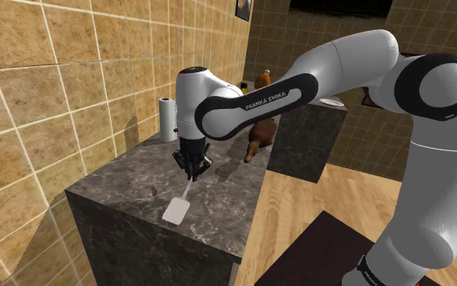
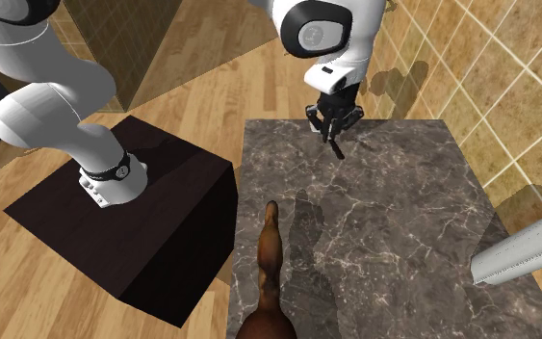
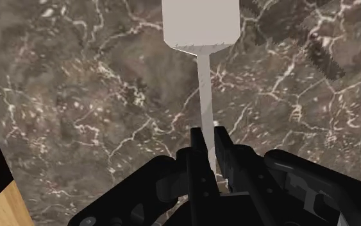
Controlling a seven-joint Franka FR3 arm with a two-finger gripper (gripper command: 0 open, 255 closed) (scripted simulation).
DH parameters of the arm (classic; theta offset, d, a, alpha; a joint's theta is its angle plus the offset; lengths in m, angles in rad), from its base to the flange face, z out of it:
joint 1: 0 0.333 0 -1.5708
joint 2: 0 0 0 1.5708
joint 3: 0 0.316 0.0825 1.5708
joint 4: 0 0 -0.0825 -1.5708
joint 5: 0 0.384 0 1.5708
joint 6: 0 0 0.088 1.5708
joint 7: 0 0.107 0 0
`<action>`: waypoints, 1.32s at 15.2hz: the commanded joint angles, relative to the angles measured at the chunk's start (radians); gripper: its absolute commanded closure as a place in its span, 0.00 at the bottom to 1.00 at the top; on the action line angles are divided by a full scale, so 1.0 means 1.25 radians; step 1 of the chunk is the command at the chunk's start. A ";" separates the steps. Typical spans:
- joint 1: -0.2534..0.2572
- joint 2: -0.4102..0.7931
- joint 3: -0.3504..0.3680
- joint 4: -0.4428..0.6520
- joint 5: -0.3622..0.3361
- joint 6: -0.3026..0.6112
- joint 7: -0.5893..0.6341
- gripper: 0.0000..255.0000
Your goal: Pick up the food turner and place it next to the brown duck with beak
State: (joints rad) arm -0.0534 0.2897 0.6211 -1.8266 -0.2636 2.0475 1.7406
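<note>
Dark marble desk (image 1: pixel 218 199), veined in white, set against a tan tiled wall (image 1: pixel 48 97) over a wood floor (image 1: pixel 299 211). White arm (image 1: pixel 332 69) rising from a dark stand (image 2: pixel 153 231) at the shoulder view's lower right, reaching up and left over the desk.

Black gripper (image 3: pixel 208 138) pointing down, fingers (image 3: pixel 197 142) clamped on the thin handle of a white turner (image 3: pixel 201 22). Handle pinched between both fingers partway along, flat square blade at the far end. In the shoulder view, turner hanging slanted from the gripper, blade low over the desk near its front edge, toward that view's lower left. Blade touching the stone or just above it — cannot tell.

Brown duck (image 2: pixel 269 274) lying on the same desk, well apart from the turner. In the shoulder view, placed at the far end and partly hidden behind the arm. In the second exterior view, placed at the bottom edge along the desk's left side, narrow end pointing up toward the gripper at the top.

Pale roll (image 1: pixel 167 119) upright at the back of the desk by the wall. Beyond — a second desk (image 1: pixel 303 142), also dark, with an orange bottle (image 1: pixel 263 79) near it.
</note>
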 commanded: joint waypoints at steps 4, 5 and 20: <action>-0.004 -0.020 0.006 0.032 0.017 -0.047 -0.015 1.00; -0.005 -0.023 0.007 0.039 0.020 -0.057 -0.017 1.00; -0.003 -0.052 0.017 0.167 0.047 -0.206 -0.043 1.00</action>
State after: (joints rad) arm -0.0590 0.2246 0.6410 -1.6323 -0.2056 1.8047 1.6878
